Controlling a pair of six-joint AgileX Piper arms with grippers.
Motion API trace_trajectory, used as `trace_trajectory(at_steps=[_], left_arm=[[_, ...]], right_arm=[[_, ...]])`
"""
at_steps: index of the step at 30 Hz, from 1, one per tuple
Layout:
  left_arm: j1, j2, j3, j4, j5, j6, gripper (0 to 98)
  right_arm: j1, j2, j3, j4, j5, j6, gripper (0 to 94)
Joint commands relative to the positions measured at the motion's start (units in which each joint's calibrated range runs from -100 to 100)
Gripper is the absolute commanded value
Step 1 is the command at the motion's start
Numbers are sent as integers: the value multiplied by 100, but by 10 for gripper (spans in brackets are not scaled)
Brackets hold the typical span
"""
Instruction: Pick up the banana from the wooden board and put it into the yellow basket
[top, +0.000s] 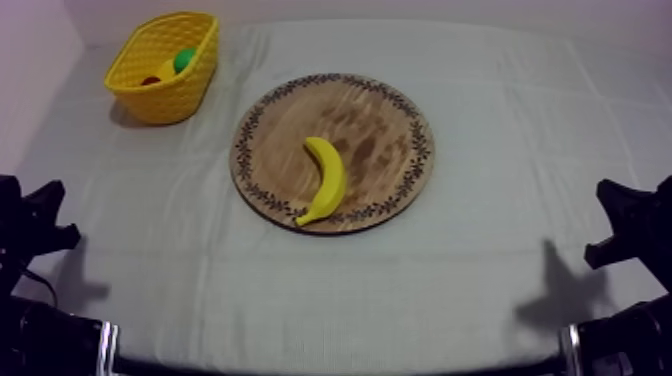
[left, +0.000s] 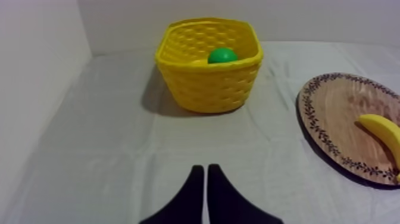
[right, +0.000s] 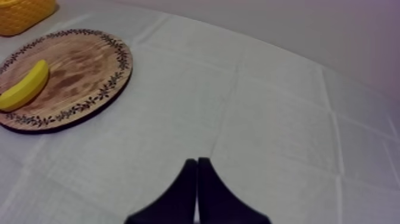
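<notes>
Shows the banana lying curved on the round wooden board, 1 tip over the patterned rim at the near edge and the other tip toward the board's middle. Places the board at the centre of the table's grey-white cloth, with the yellow basket well apart from it at the far left corner. Holds, inside the basket, 1 green round toy fruit; cannot tell the rest of the contents. Sets the left gripper well above bare cloth at the left side, facing the basket, its 2 black fingers pressed together as a narrow wedge with nothing between them. Sets the right gripper over bare cloth at the right side, its 2 fingers likewise closed into a narrow wedge on nothing. Puts both grippers well apart from the banana, the board and the basket.
</notes>
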Motion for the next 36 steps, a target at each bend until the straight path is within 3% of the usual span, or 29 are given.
trace_trajectory(at_steps=[1,6,11,36], left_arm=[[-12,12,-6,-40,-27,22,0],[-23,232,-71,-252,-351,192,0],[-6,813,-814,-303,-375,348,0],[196,5866,-7509,-4,1077,553,0]], right_arm=[[0,0,-3,1,-4,2,3],[0,0,-3,1,-4,2,3],[0,0,-3,1,-4,2,3],[0,0,-3,1,-4,2,3]])
